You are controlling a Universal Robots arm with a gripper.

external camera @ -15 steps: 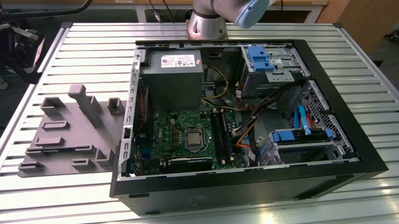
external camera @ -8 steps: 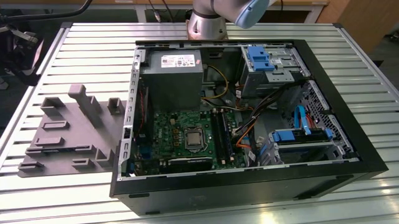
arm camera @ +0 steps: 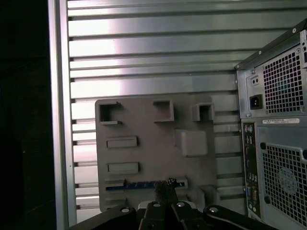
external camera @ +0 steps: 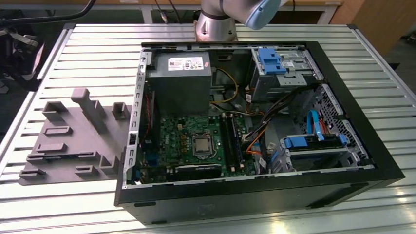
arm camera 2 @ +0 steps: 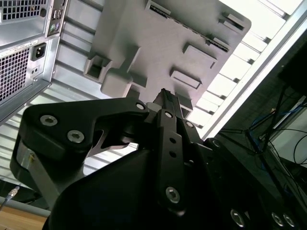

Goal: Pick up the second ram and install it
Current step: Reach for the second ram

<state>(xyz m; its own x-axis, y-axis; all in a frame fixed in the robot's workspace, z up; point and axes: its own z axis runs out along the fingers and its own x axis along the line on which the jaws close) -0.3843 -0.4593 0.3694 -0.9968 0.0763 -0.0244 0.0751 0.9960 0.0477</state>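
1. Tray [external camera: 58, 178]: in the exterior view it sits at 9 o'clock from the open case [external camera: 260, 195].
2. Ram [arm camera: 139, 184]: seated in a tray slot, not yet picked up. Its long axis points toward the case, along the 9–3 line of the exterior view.
3. Gripper [arm camera: 166, 189]: hangs over the tray. In the first wrist view its tip lines up with the ram's case-side half. The second wrist view suggests it is well above the tray. Its fingers are together.

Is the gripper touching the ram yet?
Apart. In the exterior view the ram lies in the tray with nothing on it; in the first wrist view the gripper hangs above.
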